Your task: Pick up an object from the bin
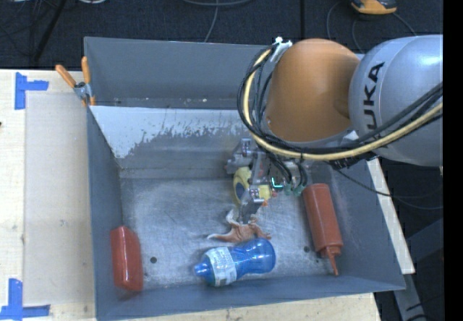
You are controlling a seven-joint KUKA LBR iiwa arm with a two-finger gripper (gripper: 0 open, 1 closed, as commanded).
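Orange-brown toy (240, 233), small and spiky, lies mid-floor in the bin (173, 200), toward its near wall; pincer (250, 212) hangs just over the toy's upper edge, spread or pressed together I cannot tell; blue bottle (236, 262) just beside the toy; red-brown bottle (322, 220) near on the right; red cylinder (126, 258) well apart on the left.

The bin (173, 189) floor lies bare across its left half, from the back wall forward. A red cylinder (126, 258) blocks the front-left corner. A blue bottle (235, 262) lies along the front edge, a small tan thing (242, 231) just behind it, perhaps touching. A dark-red tube (322, 222) lines the right wall, leaving 1 narrow lane between it and the bottle.
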